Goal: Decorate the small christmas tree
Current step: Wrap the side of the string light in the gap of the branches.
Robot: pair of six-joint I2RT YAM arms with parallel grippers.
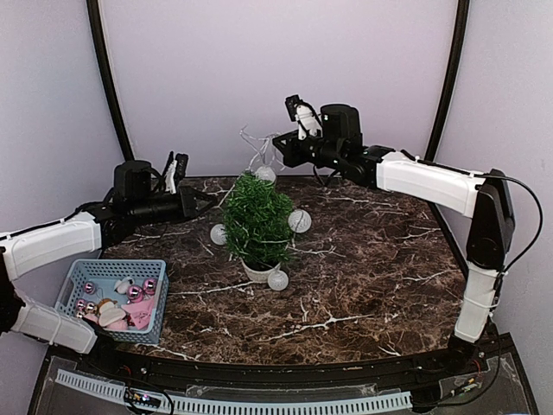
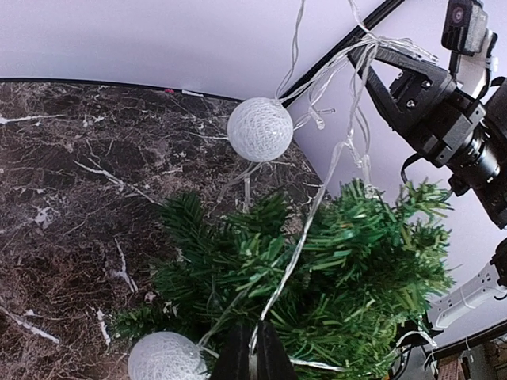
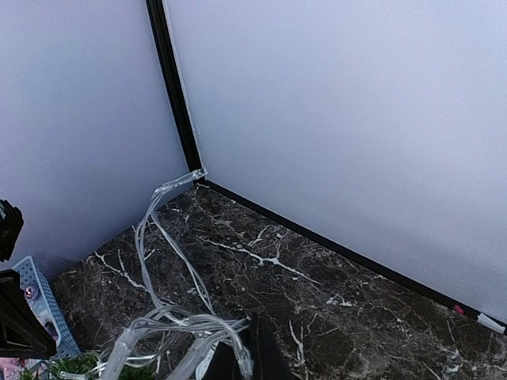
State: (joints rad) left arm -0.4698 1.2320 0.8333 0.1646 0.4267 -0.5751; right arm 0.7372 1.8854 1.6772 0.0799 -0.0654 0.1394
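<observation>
Top view: small christmas tree (image 1: 257, 218) stands upright in its white pot (image 1: 259, 271), mid marble table (image 1: 371, 285). A clear light string (image 1: 257, 149) with white balls (image 1: 300, 220) is draped on it: one ball at the top, one on each side, one down by the pot. My left gripper (image 1: 210, 201) sits just left of the tree at upper-branch height, jaws together. My right gripper (image 1: 278, 147) is above and behind the treetop, with loops of the string hanging from it. Blue basket (image 1: 76, 275) at near left, holding pink baubles and other pink bits I can't make out.

Left wrist: fingers (image 2: 265, 358) pressed together, pinching a strand of the string right over the branches. One ball hangs above the tree, another lies at lower left by my fingers. The right gripper (image 2: 372, 54) shows upper right, string gathered at its tip.

Right wrist: finger (image 3: 257, 352) at the bottom edge, clamped on a bunched wad of the string. Loose strands trail to the back corner. Basket corner and green tips at lower left.
</observation>
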